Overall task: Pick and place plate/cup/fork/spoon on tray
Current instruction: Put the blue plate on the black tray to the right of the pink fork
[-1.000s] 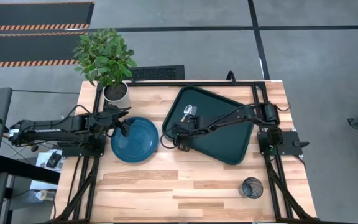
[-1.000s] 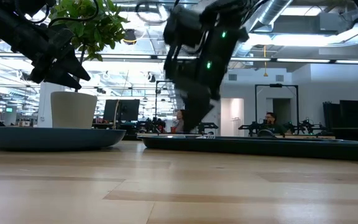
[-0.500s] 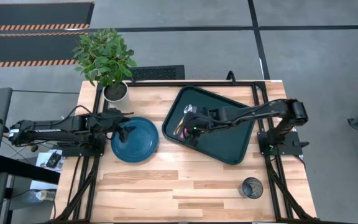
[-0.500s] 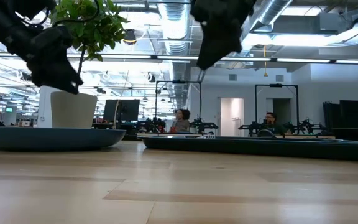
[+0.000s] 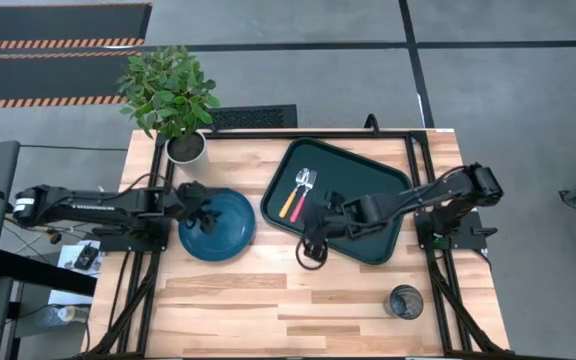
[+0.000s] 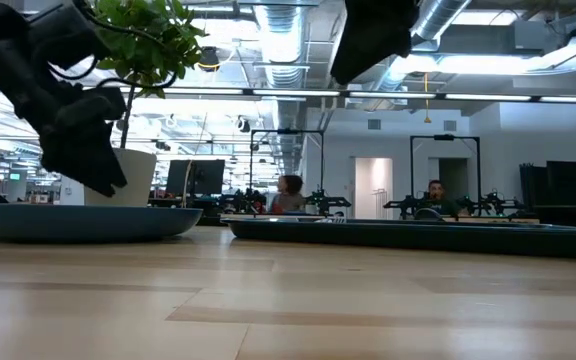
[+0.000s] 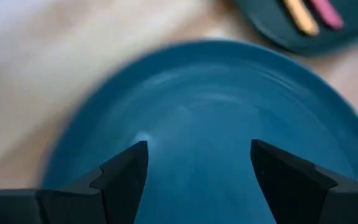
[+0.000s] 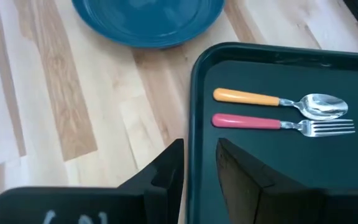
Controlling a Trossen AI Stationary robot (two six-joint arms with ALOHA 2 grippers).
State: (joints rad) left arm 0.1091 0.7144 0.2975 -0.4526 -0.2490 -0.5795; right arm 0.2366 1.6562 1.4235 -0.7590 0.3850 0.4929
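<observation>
Since half a second ago, withdrawn to the tray's (image 5: 383, 190) lower edge: right gripper (image 5: 311, 252), fingers nearly together, empty. Left behind side by side at frame centre: orange-handled spoon (image 5: 294, 195) and red-handled fork (image 5: 301, 199). Over the teal plate (image 5: 223, 228) at left: left gripper (image 5: 204, 212), spread.

Seen from the left wrist, the left gripper (image 7: 197, 180) hangs with its jaws spread wide over the teal plate (image 7: 210, 118), which rests on the pale wooden desk (image 7: 61, 56), while the tray (image 7: 278, 31) beyond it carries the spoon (image 7: 300, 15) and fork (image 7: 325, 12) side by side.
</observation>
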